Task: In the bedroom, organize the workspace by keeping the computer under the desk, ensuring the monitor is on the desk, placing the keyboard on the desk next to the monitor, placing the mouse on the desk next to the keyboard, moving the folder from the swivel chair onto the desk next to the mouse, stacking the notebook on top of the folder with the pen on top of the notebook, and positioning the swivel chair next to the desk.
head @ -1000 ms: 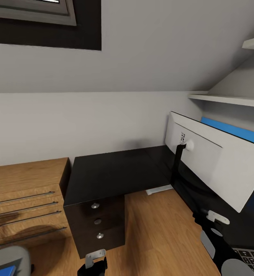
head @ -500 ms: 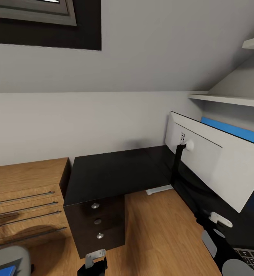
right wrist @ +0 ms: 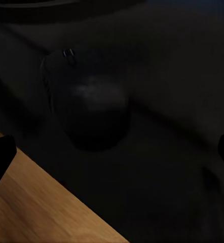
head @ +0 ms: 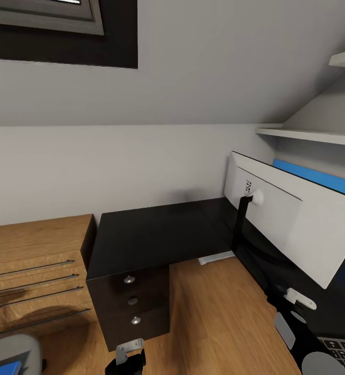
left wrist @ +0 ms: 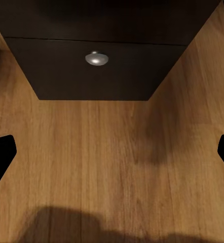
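1. i read the step in hand as placing the mouse (right wrist: pixel 89 98) on the desk (head: pixel 162 232) next to the keyboard (head: pixel 344 351). in the right wrist view the mouse lies on the glossy black top, straight ahead of my right gripper (right wrist: pixel 112 154) and a little to one side of its centre line.
2. to do it well, i'd line the fingers up so the mouse body sits midway between them, then lower squarely. the top is dark and shiny, so i'd judge depth by the desk edge where the wood floor (right wrist: pixel 36 207) shows.
3. right pincer: both fingertips sit at the far edges of its wrist view, so it's spread wide, holding nothing, touching nothing i can see.
4. left gripper (left wrist: pixel 112 152): also spread wide and empty, hanging over the floor with the drawer unit (left wrist: pixel 97 61) just ahead of it.
5. the monitor (head: pixel 292 219) stands on the desk beyond the right gripper, white back toward me; the keyboard's corner lies on the desk close beside that arm.
6. the swivel chair (head: pixel 11 354) with the blue folder (head: pixel 0 369) is well off to the left gripper's outer side.
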Controlling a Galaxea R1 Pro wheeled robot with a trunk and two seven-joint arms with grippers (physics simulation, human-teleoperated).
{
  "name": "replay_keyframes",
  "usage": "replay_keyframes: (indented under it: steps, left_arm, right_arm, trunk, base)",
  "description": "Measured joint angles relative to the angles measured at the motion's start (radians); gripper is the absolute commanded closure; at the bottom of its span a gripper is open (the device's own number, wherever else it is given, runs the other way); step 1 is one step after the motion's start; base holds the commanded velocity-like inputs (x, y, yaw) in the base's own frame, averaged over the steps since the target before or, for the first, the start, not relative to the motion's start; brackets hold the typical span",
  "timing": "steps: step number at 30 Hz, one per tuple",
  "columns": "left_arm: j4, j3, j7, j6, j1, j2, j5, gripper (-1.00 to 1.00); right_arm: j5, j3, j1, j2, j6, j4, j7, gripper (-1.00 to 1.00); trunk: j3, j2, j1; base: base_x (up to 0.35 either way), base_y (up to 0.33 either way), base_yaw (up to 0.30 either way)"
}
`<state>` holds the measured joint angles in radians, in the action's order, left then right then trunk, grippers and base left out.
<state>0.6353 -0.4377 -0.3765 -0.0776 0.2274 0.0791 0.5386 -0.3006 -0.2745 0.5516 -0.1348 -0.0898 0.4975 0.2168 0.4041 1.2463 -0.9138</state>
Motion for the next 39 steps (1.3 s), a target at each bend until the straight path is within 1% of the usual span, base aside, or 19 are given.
replay_keyframes:
  steps: [10,23,30,39]
  left_arm:
    - [0.0,0.0,-0.001,0.0,0.0,0.0,0.0,-1.0]
    - [0.0,0.0,-0.002,0.0,0.0,0.0,0.0,-1.0]
    - [0.0,0.0,-0.002,0.0,0.0,0.0,0.0,-1.0]
    - [0.0,0.0,-0.002,0.0,0.0,0.0,0.0,-1.0]
  right_arm:
    - [0.0,0.0,0.0,0.0,0.0,0.0,0.0,-1.0]
    - [0.0,0.0,0.0,0.0,0.0,0.0,0.0,-1.0]
    - [0.001,0.0,0.0,0.0,0.0,0.0,0.0,-1.0]
    - [0.002,0.001,0.0,0.0,0.0,0.001,0.001,-1.0]
  trunk:
    - [0.0,0.0,0.0]
    - [0.0,0.0,0.0]
    - [0.0,0.0,0.0]
    - [0.0,0.0,0.0]
  base:
    - [0.064,0.0,0.0]
    - [0.01,0.0,0.0]
    - [0.147,0.0,0.0]
    - [0.03,0.0,0.0]
